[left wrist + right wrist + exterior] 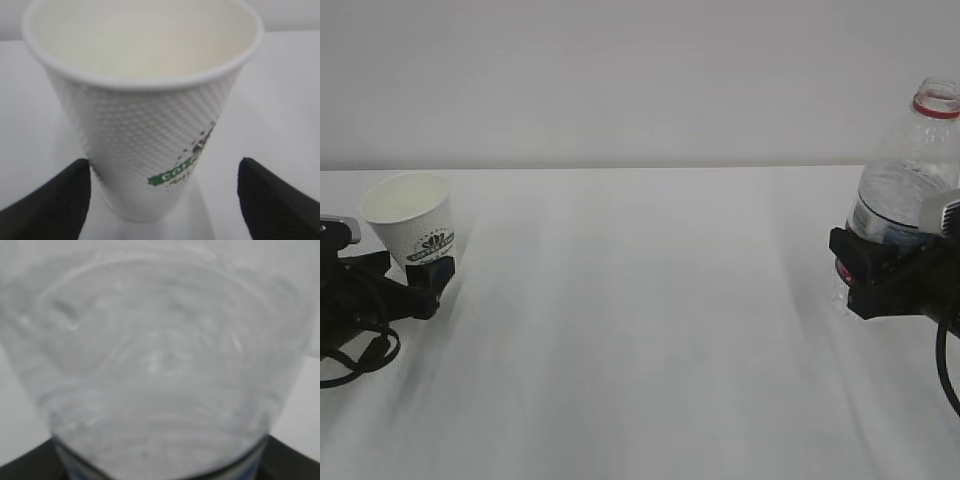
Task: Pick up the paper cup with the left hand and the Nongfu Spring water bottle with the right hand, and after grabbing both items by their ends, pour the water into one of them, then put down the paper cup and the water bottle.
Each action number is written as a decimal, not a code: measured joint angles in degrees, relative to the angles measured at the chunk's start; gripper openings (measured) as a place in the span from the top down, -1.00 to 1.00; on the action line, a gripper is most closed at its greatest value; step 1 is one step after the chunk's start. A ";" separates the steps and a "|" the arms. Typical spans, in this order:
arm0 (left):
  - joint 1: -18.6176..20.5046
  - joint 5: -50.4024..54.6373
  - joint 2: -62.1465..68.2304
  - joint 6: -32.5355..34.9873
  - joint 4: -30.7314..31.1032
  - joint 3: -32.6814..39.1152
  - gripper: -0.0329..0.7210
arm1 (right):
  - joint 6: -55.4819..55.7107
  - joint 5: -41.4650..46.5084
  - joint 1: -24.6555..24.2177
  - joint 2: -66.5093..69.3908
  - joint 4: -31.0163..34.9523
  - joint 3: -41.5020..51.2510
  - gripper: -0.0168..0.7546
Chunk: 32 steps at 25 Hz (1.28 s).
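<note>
The white paper cup (410, 222) with its green logo stands on the table at the far left, mouth up. My left gripper (420, 268) is open around its base. In the left wrist view the cup (145, 115) sits between the two black fingers (55, 200), nearer the left one, with a wide gap to the right one. At the far right, my right gripper (870, 265) is shut on the lower body of the uncapped Nongfu Spring water bottle (910, 170), which stands upright. The clear bottle (160, 365) fills the right wrist view as a blur. I cannot make out the water level.
A white table (650, 330) runs between the two arms, with a pale wall behind it. Black cables (360, 350) loop beside the left arm at the left edge.
</note>
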 joint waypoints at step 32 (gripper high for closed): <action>0.00 0.00 6.48 0.21 -1.21 -10.94 -0.92 | -0.37 0.00 0.00 0.00 0.12 0.00 -0.19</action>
